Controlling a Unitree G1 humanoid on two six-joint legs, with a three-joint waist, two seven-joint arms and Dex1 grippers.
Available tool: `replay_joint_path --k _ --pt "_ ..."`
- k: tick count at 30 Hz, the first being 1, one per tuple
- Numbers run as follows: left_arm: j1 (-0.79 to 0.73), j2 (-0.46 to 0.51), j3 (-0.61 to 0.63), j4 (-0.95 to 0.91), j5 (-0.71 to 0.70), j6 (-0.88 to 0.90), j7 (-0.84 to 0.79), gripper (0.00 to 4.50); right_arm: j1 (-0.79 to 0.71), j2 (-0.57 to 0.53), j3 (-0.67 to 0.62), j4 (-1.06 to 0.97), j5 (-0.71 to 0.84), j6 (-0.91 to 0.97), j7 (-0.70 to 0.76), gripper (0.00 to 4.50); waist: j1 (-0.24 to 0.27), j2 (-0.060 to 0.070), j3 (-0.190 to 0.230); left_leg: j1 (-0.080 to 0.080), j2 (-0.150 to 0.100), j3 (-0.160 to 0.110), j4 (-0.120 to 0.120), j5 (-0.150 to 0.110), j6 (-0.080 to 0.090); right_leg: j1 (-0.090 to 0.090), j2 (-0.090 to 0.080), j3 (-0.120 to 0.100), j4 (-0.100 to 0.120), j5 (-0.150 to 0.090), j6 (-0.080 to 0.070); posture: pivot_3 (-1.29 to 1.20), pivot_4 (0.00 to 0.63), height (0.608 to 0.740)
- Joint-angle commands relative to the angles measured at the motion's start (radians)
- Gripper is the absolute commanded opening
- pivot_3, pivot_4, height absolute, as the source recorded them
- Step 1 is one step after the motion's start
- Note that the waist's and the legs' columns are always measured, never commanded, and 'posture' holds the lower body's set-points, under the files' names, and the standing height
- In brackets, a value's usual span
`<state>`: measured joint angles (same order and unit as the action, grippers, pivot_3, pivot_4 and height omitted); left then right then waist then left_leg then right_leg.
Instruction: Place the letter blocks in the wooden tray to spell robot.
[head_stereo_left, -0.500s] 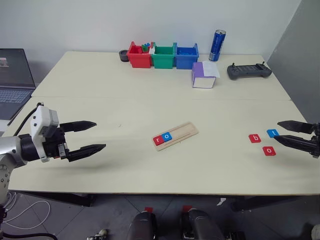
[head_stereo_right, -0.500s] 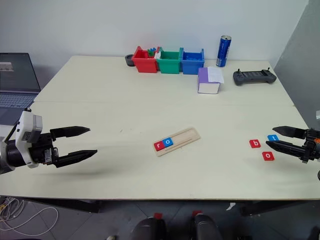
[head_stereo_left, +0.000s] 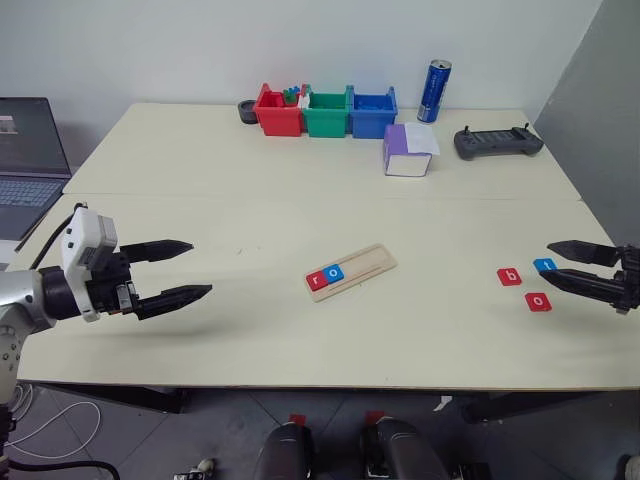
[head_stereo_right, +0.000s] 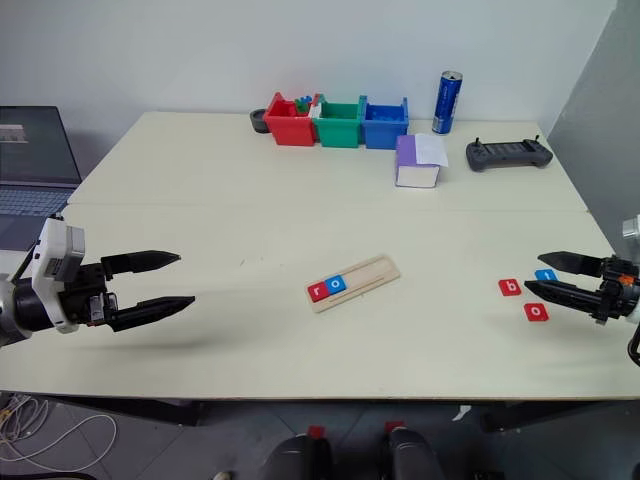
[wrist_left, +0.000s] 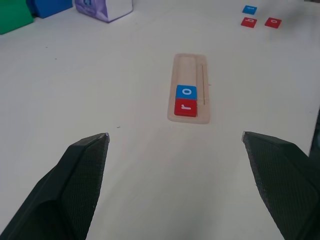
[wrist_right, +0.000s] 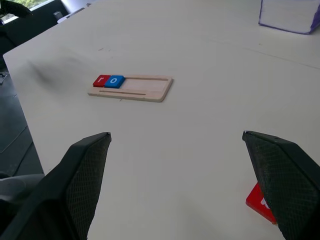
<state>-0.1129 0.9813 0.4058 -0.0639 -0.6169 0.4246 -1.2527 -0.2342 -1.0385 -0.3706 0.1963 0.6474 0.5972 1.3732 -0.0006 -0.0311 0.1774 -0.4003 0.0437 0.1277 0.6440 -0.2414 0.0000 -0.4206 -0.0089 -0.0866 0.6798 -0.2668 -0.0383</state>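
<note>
The wooden tray (head_stereo_left: 350, 271) lies at an angle in the middle of the table. A red r block (head_stereo_left: 317, 279) and a blue o block (head_stereo_left: 335, 272) sit side by side at its near-left end. To the right, three loose letter blocks rest on the table: a red b (head_stereo_left: 510, 277), a blue t (head_stereo_left: 544, 265) and a red o (head_stereo_left: 538, 301). My right gripper (head_stereo_left: 551, 261) hovers open just right of and above them, holding nothing. My left gripper (head_stereo_left: 200, 268) is open and empty over the left side of the table, well away from the tray.
Red (head_stereo_left: 277, 111), green (head_stereo_left: 326, 112) and blue (head_stereo_left: 373, 112) bins stand in a row at the back. A blue can (head_stereo_left: 434, 91), a purple-and-white box (head_stereo_left: 407, 150) and a dark controller (head_stereo_left: 497, 142) are to their right. A laptop (head_stereo_left: 28, 160) sits off the left edge.
</note>
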Motion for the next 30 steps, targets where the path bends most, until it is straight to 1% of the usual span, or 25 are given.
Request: replay_joint_path --k 1,4,11,14,19,24,27,29,30 --pt "-0.01 -0.031 -0.037 -0.002 0.04 -0.078 0.002 4.5 -0.037 0.011 0.022 -0.079 0.018 0.01 -0.004 4.48 0.0 0.0 0.0 0.0 0.0 0.0 0.0 0.0 0.0 0.0 0.0 0.0 0.0 0.0 0.0 0.0 0.15 0.74" --pt "0.004 -0.067 -0.079 -0.007 0.039 -0.107 -0.034 4.5 -0.042 0.026 0.09 -0.166 0.001 0.007 -0.001 4.48 -0.001 0.0 0.0 0.0 0.0 0.0 0.0 0.0 0.0 0.0 0.0 0.0 0.0 0.0 0.0 0.0 0.15 0.74" --pt "-0.031 -0.23 -0.154 0.051 0.096 -0.257 0.019 4.5 -0.062 0.115 0.247 -0.34 0.005 0.029 -0.045 4.48 0.001 0.0 0.0 -0.001 0.0 -0.001 0.001 0.0 0.0 0.0 0.0 0.0 0.0 0.0 0.0 0.0 0.15 0.74" --pt "-0.025 -0.285 -0.172 0.089 0.106 -0.319 0.006 4.5 -0.062 0.149 0.291 -0.403 0.012 0.044 -0.068 4.48 0.001 0.0 0.0 -0.001 0.0 -0.001 0.001 0.0 0.0 0.001 0.0 -0.001 0.0 0.0 0.0 0.0 0.15 0.74" --pt "-0.043 -0.322 -0.217 0.157 0.14 -0.368 -0.004 4.5 -0.065 0.194 0.327 -0.456 0.011 0.059 -0.118 4.48 0.001 -0.001 -0.001 -0.001 0.0 -0.002 0.002 0.0 0.0 0.001 0.0 -0.002 0.0 0.0 0.0 0.0 0.15 0.74" --pt "-0.117 -0.375 -0.285 0.268 0.215 -0.468 0.002 4.5 -0.063 0.237 0.376 -0.504 0.005 0.065 -0.157 4.48 0.003 -0.002 -0.001 -0.001 0.0 -0.003 0.002 0.0 0.0 0.001 0.0 -0.003 0.0 0.0 0.0 0.0 0.15 0.74" --pt "-0.173 -0.405 -0.312 0.338 0.237 -0.48 0.013 4.5 -0.069 0.282 0.416 -0.528 -0.016 0.056 -0.207 4.48 0.002 -0.002 -0.002 -0.001 0.0 -0.003 0.002 0.0 0.0 0.001 0.0 -0.003 0.001 0.0 0.0 0.0 0.15 0.74" --pt "-0.202 -0.414 -0.354 0.387 0.286 -0.527 0.004 4.5 -0.073 0.315 0.446 -0.534 -0.038 0.048 -0.244 4.48 0.001 -0.003 -0.002 -0.001 0.0 -0.003 0.002 0.0 0.0 0.001 0.0 -0.004 0.001 0.0 0.0 0.0 0.15 0.74" --pt "-0.212 -0.426 -0.366 0.399 0.29 -0.526 0.002 4.5 -0.075 0.329 0.461 -0.537 -0.051 0.045 -0.262 4.48 0.001 -0.003 -0.002 -0.001 0.0 -0.003 0.002 0.0 0.0 0.001 0.0 -0.004 0.001 0.0 0.0 0.0 0.15 0.74"
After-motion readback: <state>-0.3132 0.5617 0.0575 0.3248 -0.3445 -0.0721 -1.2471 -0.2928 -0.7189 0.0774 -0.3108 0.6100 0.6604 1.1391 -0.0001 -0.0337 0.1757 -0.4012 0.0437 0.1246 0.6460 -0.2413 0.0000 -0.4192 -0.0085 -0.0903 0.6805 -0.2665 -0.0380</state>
